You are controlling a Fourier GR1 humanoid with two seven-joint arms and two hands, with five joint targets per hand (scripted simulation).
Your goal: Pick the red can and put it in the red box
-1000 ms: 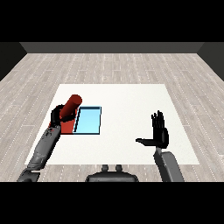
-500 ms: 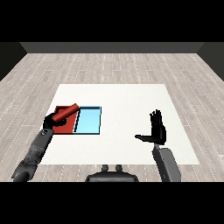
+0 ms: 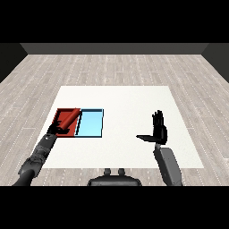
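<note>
The red can is a smooth round tube. It lies tilted on its side inside the red tray, and the left hand has its fingers curled round the can's lower end. One flat light blue tray touches the red tray's right side. Far right of the red tray, the right hand is up, fingers straight, thumb sticking out
</note>
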